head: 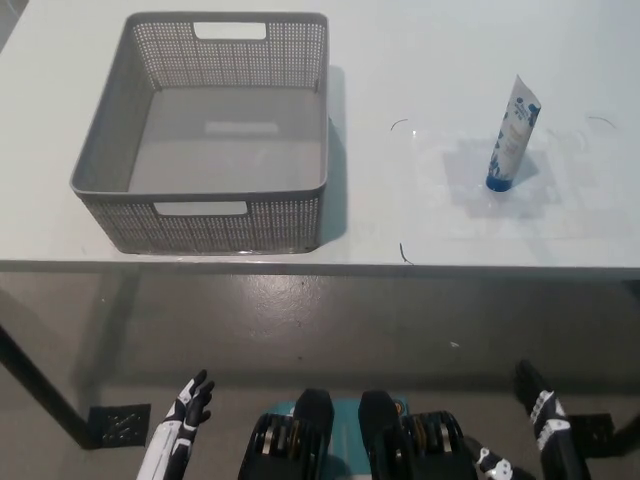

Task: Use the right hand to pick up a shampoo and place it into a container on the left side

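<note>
- The pale surface (pixel 480 230) carries everything the task needs, and its near edge runs across the middle of the head view, with grey floor below it. Only the shampoo sits well back from that edge, presumably so an arm can come in over it without knocking anything.
- The grey perforated basket (pixel 105 150) sits on the robot's left part of the surface. It is open at the top and empty, with handle slots in its near and far walls. It looks like the container meant to receive the shampoo, and its wide mouth should make the drop forgiving.
- The shampoo tube (pixel 512 135) stands on its blue cap on the right part of the surface, well apart from the basket and tilted a little. It stands alone inside a faintly marked patch. Standing upright, it offers its flat white body to a sideways grasp by the right arm.
- The black right hand (pixel 540 400) hangs low at the bottom right, below the surface edge, holding nothing. I cannot tell how far its fingers are spread. The reach looks not yet begun.
- The white left hand (pixel 190 400) rests at the lower left, also below the edge, fingers apart and empty. It is clear of the basket and has no part in this task.
</note>
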You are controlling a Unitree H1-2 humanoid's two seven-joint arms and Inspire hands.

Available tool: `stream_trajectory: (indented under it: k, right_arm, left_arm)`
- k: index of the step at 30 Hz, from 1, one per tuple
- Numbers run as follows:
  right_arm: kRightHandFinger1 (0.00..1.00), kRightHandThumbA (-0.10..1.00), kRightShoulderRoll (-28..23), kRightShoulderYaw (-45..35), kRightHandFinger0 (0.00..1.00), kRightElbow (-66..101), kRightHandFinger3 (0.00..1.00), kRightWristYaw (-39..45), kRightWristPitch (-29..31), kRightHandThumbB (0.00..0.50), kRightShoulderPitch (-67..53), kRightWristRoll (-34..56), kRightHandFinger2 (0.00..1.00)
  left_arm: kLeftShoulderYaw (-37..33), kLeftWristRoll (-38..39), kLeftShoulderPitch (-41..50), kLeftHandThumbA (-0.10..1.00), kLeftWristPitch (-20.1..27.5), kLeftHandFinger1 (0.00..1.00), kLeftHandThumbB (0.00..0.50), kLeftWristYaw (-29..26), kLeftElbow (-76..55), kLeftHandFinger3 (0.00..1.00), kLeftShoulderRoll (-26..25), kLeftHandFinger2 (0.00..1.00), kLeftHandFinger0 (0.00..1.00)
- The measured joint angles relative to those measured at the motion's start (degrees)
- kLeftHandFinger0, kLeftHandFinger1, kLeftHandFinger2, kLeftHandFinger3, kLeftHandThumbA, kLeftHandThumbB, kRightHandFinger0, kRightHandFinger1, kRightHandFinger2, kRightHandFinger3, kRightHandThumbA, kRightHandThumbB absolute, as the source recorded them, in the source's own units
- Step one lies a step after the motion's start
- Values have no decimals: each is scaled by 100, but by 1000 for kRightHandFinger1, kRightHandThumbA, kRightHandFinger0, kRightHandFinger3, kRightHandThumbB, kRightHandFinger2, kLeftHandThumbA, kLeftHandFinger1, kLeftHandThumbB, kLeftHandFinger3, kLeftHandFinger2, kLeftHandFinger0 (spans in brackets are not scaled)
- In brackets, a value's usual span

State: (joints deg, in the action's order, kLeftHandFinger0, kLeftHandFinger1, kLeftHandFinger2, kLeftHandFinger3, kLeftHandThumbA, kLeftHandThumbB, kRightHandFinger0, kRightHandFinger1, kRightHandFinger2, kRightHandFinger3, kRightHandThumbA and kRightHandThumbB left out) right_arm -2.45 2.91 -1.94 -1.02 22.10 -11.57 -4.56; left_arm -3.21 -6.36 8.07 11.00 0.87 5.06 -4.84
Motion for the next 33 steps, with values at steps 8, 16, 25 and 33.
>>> stream_trajectory:
  k: [8,16,25,33]
  right_arm:
    - [1000,827,30,-143,1000,1054,1000,-113,-151,401,93,-519,1000]
    - [1000,812,199,-353,1000,1489,1000,-261,-553,443,778,-863,1000]
    - [1000,853,186,-589,1000,1489,1000,-271,-1431,495,1596,-1054,1000]
    - [1000,870,165,-658,1000,1109,1000,-298,-2057,478,2373,-1147,1000]
  left_arm:
    - [-39,33,4,926,5,1000,315,82,-3,1000,-10,1000,1000]
    - [-50,74,10,929,4,1000,318,182,-28,1000,-10,1000,1000]
    - [-82,71,260,943,9,1000,326,248,-118,1000,-2,1000,1000]
    - [-79,78,336,952,75,1000,347,253,-115,1000,-1,1000,1000]
